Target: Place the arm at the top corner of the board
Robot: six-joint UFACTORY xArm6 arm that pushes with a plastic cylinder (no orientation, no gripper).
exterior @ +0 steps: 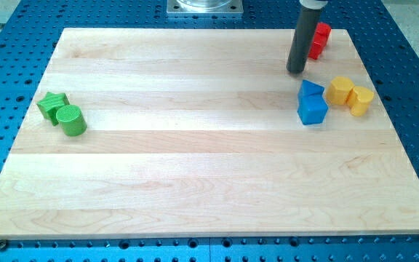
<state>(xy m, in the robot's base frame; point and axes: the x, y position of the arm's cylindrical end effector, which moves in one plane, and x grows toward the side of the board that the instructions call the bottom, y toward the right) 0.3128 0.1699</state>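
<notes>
My tip [296, 70] touches the wooden board [195, 160] near the view's top right corner. Red blocks [319, 40] lie just right of the rod, partly hidden by it; their shapes cannot be made out. Two blue blocks sit just below and right of the tip: a smaller wedge-like one [310, 89] and a cube [313, 109]. A yellow block [339, 90] and a yellow heart-shaped block lie right of the blue ones. A green star [52, 104] and a green cylinder [71, 120] sit touching at the view's left edge of the board.
A blue perforated table [413, 87] surrounds the board on all sides. A grey metal base plate [204, 6] stands at the view's top centre, just beyond the board's edge.
</notes>
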